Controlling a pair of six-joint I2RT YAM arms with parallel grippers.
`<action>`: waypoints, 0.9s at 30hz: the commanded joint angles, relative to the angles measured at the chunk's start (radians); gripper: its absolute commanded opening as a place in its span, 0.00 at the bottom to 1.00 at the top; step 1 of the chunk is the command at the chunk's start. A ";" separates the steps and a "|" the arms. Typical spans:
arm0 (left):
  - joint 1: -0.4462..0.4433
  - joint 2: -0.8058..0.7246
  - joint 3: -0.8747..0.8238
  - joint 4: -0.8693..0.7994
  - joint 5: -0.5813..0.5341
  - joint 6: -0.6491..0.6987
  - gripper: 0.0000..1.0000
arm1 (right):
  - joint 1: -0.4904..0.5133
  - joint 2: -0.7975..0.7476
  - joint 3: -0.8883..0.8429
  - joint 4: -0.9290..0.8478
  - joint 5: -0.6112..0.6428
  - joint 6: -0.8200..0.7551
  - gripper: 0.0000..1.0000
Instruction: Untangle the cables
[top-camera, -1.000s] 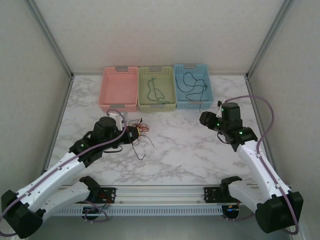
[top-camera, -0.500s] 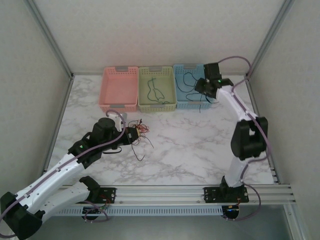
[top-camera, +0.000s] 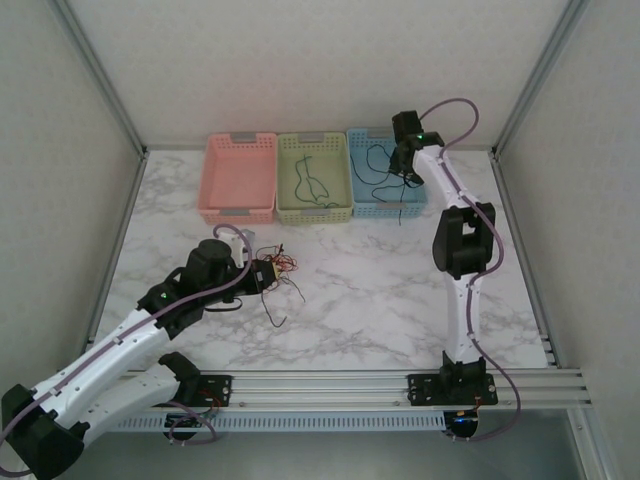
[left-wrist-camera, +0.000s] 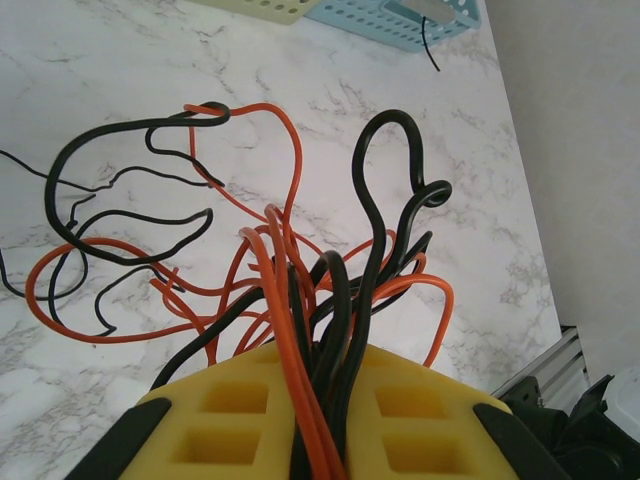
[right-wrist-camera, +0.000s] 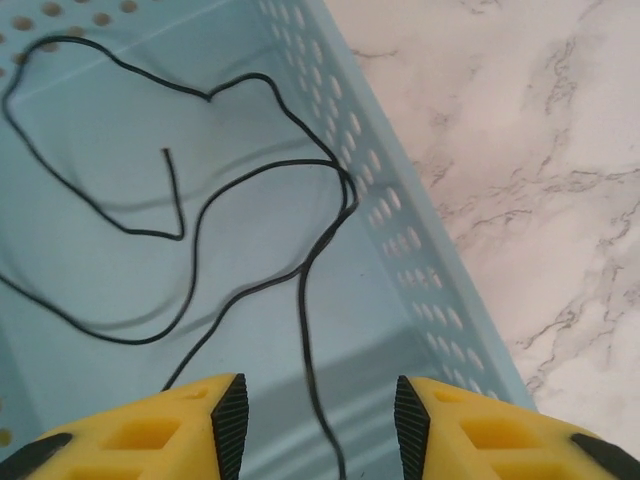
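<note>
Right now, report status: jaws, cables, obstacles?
Left gripper jaws shut on red-black tangle. Right gripper jaws open over black cable in blue basket. No obstacle seen.

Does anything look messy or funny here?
Yes. The black cable in the blue basket has one end dangling over the front wall toward the table. The left fingers pinch a knotted clump of red-orange and black cables.

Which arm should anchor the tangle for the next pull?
Left, likely: the left claw is shut on the red-and-black tangle. The right claw is open above the blue basket, across the table.
</note>
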 joint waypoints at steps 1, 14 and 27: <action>0.009 0.002 0.004 0.000 0.025 0.028 0.00 | -0.007 0.074 0.081 -0.091 0.033 -0.001 0.42; 0.009 0.020 0.003 0.004 0.024 0.044 0.00 | -0.007 0.048 0.054 0.085 -0.172 0.035 0.00; 0.009 0.031 0.014 -0.004 0.023 0.044 0.00 | -0.001 0.163 0.158 0.296 -0.138 0.106 0.00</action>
